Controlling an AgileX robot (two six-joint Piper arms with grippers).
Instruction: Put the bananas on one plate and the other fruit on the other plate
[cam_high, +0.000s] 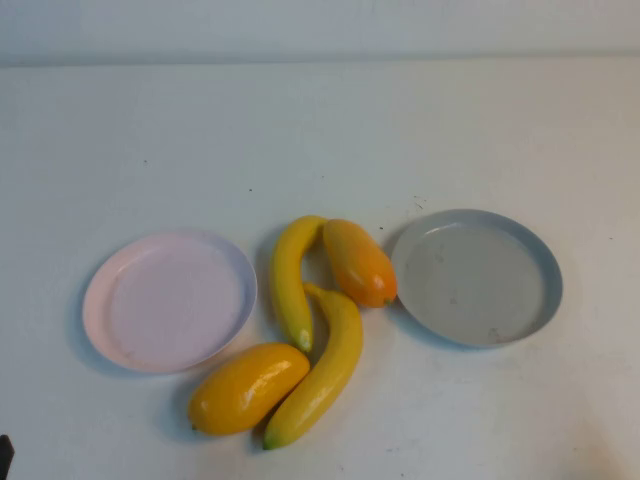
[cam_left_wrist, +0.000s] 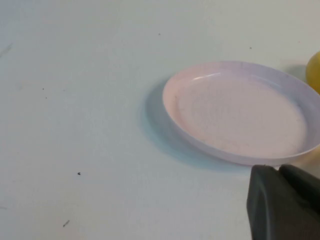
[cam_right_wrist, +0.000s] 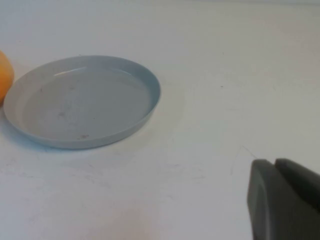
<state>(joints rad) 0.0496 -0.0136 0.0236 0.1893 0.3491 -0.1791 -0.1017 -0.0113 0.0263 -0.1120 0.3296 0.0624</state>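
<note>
The left gripper (cam_left_wrist: 282, 200) is the nearest thing in its wrist view; its jaws are pressed together and hold nothing. It sits low over the table, just beside the pale pink plate (cam_left_wrist: 240, 110), at the near left corner of the scene. The right gripper (cam_right_wrist: 285, 195) has its jaws pressed together as well, empty, near the grey-blue plate (cam_right_wrist: 82, 100) but apart from it. Both arms seem parked at the near edge.

Between the plates lie the fruits, in one cluster. The two bananas (cam_high: 318, 372) touch each other, and the two mango-like fruits (cam_high: 247, 387) lie against them. I judge the fruits are light, stiff plastic with a smooth, slippery skin. A banana is best taken across its slim middle. The plump fruits need wider jaws, across the short side.
</note>
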